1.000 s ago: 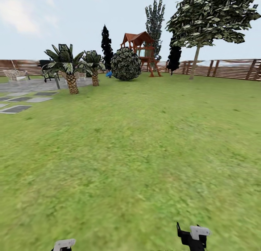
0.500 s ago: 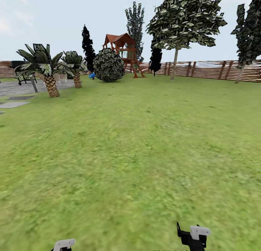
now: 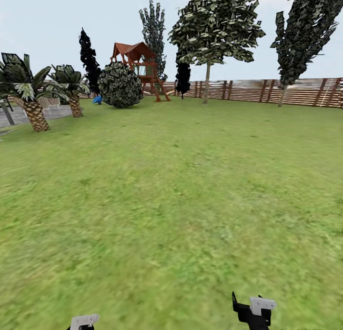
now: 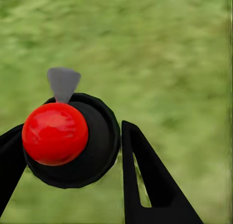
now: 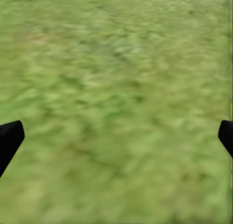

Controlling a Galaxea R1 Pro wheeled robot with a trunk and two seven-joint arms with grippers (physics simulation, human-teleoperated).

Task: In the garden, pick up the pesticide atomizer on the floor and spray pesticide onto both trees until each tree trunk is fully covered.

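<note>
Atomizer [image 4: 65,141] apparently between left jaws.

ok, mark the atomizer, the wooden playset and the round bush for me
atomizer [image 4: 55,133]: left wrist view, on its red round top, between the left claw's fingers.
wooden playset [image 3: 132,49]: head view, on its red-brown roof.
round bush [image 3: 119,85]: head view, on the middle of its foliage.

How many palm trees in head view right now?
2. One palm stands at the far left edge, partly cut off by the frame. The second palm is just behind it, beside the round bush. More could sit off-frame.
</note>
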